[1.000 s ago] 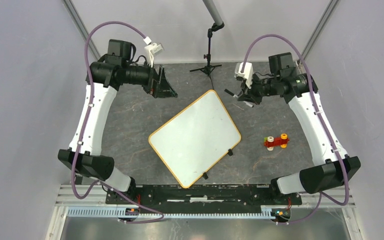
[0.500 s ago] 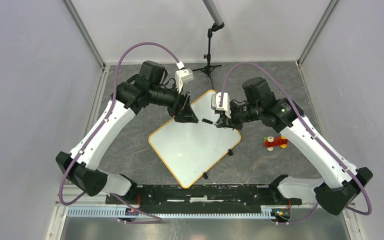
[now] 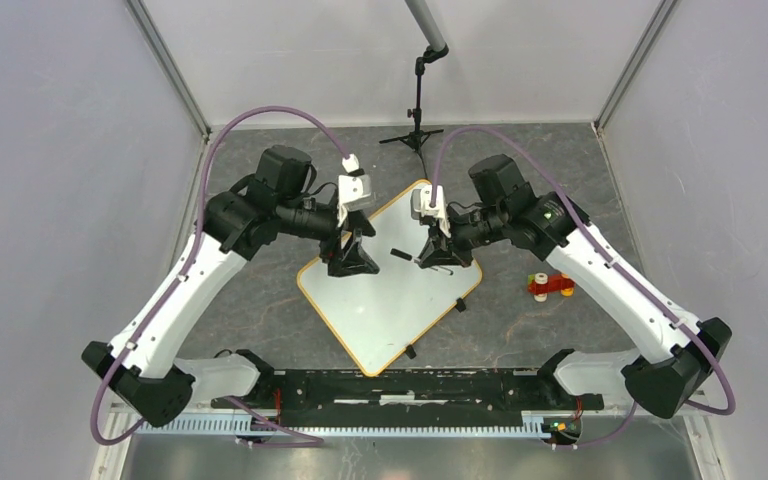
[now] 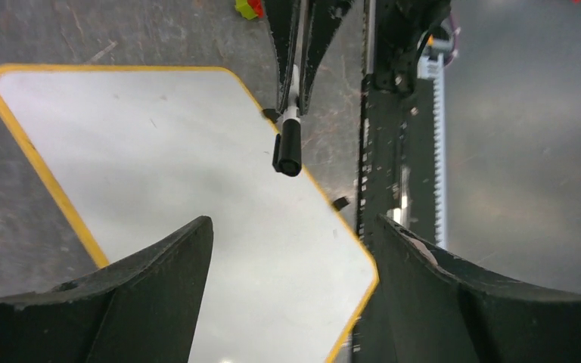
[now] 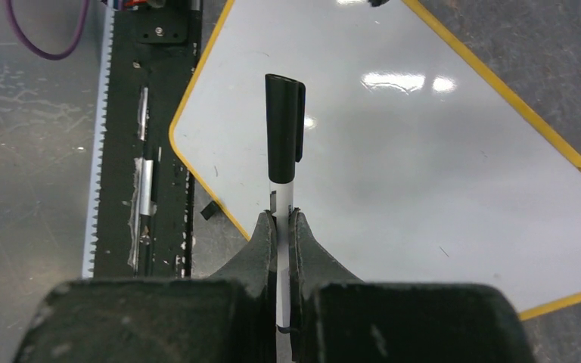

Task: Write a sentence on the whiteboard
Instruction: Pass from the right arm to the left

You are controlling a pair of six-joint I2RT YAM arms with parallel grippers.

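Right claw point(image 5: 282, 223) is clamped on the marker point(image 5: 282, 151), cap point(image 4: 287, 147) on and pointing 9 o'clock at the left claw point(image 3: 352, 262). Left claw's jaws stand apart, empty. Change over the last second: both arms swung in from the table's point(image 3: 260, 250) 10 and 2 o'clock corners and now face each other over the 12 o'clock half of the whiteboard point(image 3: 390, 300). Board sits mid-table, turned like a diamond, blank: no sentence yet. Looks like the uncapping step. Left claw must close on the cap and pull before any writing.
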